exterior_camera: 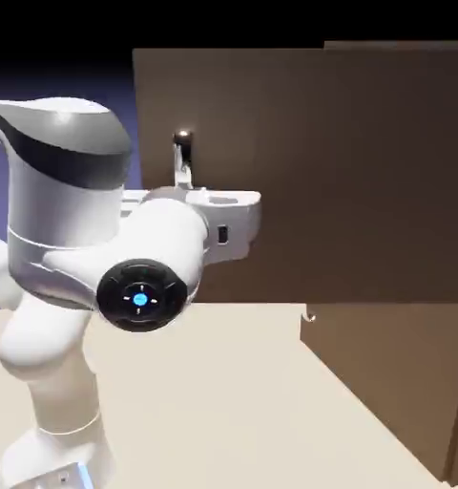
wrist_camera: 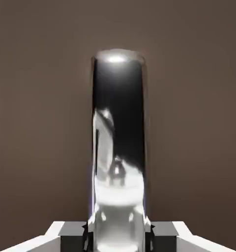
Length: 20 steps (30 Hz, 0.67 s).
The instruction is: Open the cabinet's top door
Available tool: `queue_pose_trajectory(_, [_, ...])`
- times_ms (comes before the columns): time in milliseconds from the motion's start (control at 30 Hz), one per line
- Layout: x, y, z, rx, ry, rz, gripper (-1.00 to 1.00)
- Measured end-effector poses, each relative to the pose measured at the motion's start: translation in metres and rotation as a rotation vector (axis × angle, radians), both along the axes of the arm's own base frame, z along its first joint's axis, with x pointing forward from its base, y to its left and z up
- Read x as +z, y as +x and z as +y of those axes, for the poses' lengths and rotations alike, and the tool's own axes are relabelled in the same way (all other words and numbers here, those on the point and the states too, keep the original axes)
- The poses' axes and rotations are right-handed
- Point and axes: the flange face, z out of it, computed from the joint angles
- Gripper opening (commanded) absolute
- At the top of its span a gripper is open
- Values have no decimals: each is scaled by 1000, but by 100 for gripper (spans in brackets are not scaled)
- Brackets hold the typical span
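- Silver handle (wrist_camera: pixel 119 128) is looming closest in the hand view, running upright up the middle; its lower end is passing out of the picture.
- Both tips of the gripper (wrist_camera: pixel 119 238) are clamping it, one on each side, cut off by the bottom edge.
- From outside, I'm seeing only the handle's upper part; the arm's wrist is hiding the rest, and the fingers too.
- The top door (exterior_camera: pixel 366 172) is filling the upper right of the exterior view and running out of frame; its face is too dark for me to read detail.
- Below it, the cabinet's lower panel (exterior_camera: pixel 385 372) is showing at a different angle, the door covering its top and most of the small lower handle (exterior_camera: pixel 310 314).
- The white arm (exterior_camera: pixel 66 210) is rising on the exterior view's left, bending over and reaching right, its round wrist cap (exterior_camera: pixel 141 296) facing the camera.
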Motion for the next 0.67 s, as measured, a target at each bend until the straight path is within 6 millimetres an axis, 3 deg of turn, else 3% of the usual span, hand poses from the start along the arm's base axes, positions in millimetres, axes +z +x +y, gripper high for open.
queue_pose_trajectory(233, [0, 1, -57, 122, 0, 0, -100])
queue_pose_trajectory(667, [0, 13, -130, 282, 0, 0, -100])
